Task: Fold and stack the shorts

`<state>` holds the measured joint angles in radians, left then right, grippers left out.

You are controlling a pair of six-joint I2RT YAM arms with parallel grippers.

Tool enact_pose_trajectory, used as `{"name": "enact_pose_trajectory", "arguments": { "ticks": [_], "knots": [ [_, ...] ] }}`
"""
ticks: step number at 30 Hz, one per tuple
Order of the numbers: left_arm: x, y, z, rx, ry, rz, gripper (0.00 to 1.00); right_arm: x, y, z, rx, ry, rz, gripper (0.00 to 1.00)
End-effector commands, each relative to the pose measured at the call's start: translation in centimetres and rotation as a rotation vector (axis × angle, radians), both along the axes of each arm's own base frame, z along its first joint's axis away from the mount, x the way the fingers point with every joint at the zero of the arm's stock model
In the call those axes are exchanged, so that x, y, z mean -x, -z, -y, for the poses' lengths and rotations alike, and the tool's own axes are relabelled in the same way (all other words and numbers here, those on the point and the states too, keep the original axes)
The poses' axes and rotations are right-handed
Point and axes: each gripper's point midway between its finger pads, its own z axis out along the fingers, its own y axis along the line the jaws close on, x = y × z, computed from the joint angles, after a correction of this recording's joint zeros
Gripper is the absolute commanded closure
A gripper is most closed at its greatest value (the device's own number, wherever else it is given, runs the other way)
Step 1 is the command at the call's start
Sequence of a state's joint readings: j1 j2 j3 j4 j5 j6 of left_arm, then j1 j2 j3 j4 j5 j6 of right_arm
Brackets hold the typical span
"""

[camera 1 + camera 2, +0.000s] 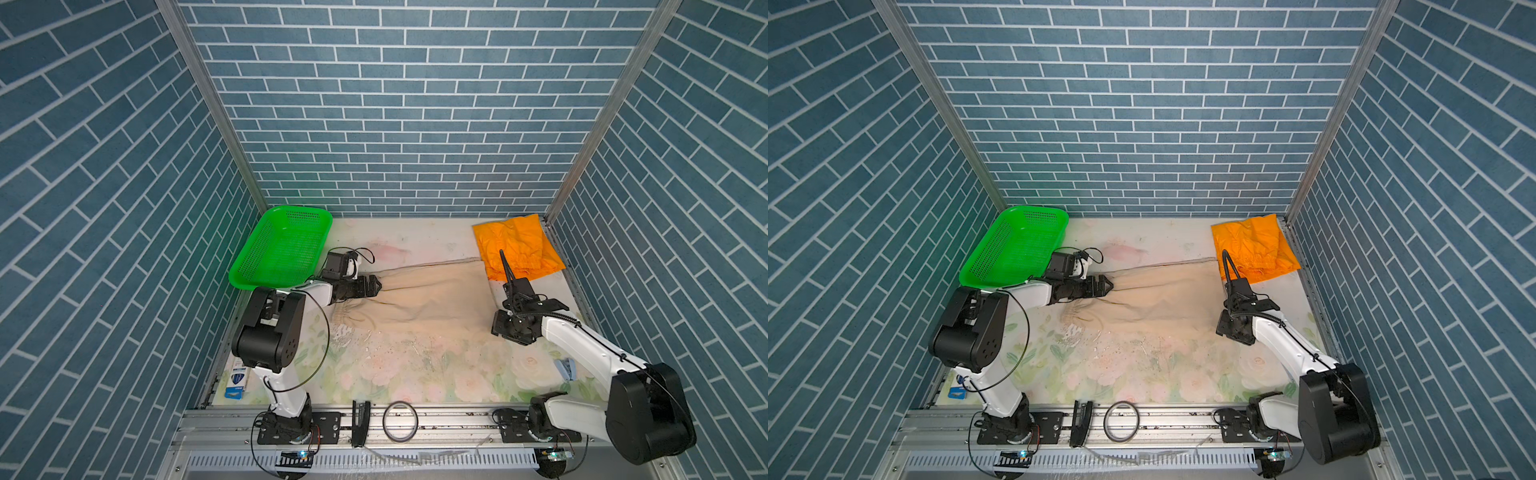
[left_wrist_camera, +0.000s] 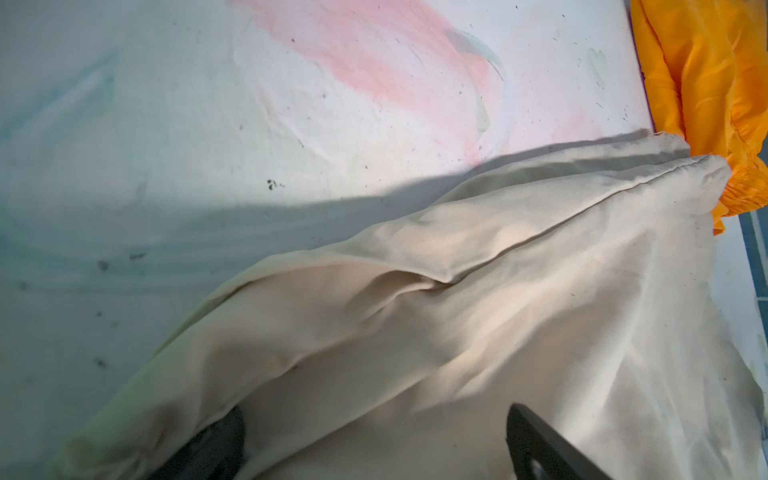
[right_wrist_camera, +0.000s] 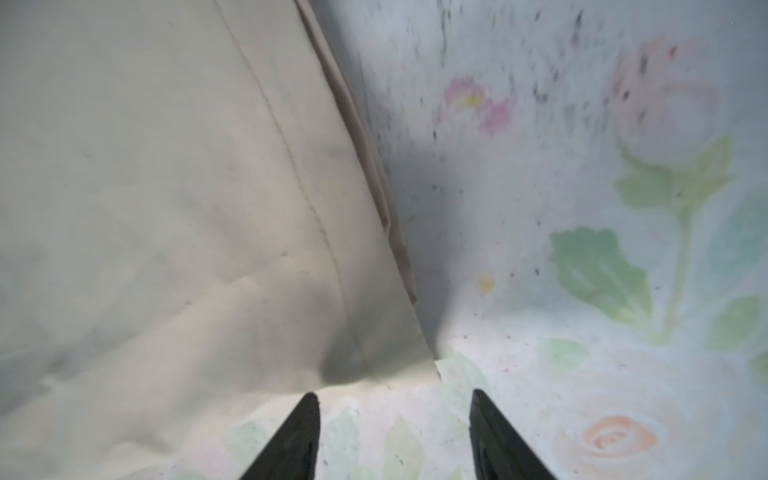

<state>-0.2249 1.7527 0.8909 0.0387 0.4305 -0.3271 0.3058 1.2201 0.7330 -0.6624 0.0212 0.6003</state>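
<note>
The beige shorts (image 1: 428,301) (image 1: 1163,297) lie spread across the middle of the table, gathered waistband (image 1: 348,316) to the left. My left gripper (image 1: 375,286) (image 1: 1108,285) is open at their far left corner. In the left wrist view its jaws (image 2: 374,415) stand wide over the beige cloth (image 2: 478,311), and a fold drapes over one finger (image 2: 220,444). My right gripper (image 1: 498,328) (image 3: 395,411) is open just short of the shorts' near right corner (image 3: 374,357), with only the table between its fingers. The orange shorts (image 1: 515,245) (image 1: 1252,245) (image 2: 706,83) lie folded at the back right.
An empty green basket (image 1: 282,249) (image 1: 1017,245) leans at the back left, beside the left arm. A black stapler (image 1: 360,419) and a tape ring (image 1: 400,420) rest on the front rail. A blue box (image 1: 236,380) lies near left, a small blue-white item (image 1: 566,369) near right.
</note>
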Motion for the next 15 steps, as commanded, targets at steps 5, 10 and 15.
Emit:
{"name": "enact_pose_trajectory", "arguments": {
  "ticks": [5, 10, 15],
  "knots": [
    [5.1, -0.5, -1.2, -0.039, -0.052, -0.109, 0.00, -1.5, -6.3, -2.7, 0.060, -0.302, 0.216, 0.40],
    [4.5, -8.7, -3.8, -0.152, -0.118, 0.044, 0.00, -2.3, -10.4, -10.4, -0.010, -0.616, 0.440, 0.39],
    [6.2, -16.4, -8.8, -0.307, -0.248, 0.123, 0.00, -1.7, -12.2, -19.5, -0.003, -0.927, 0.592, 0.39]
  ]
}}
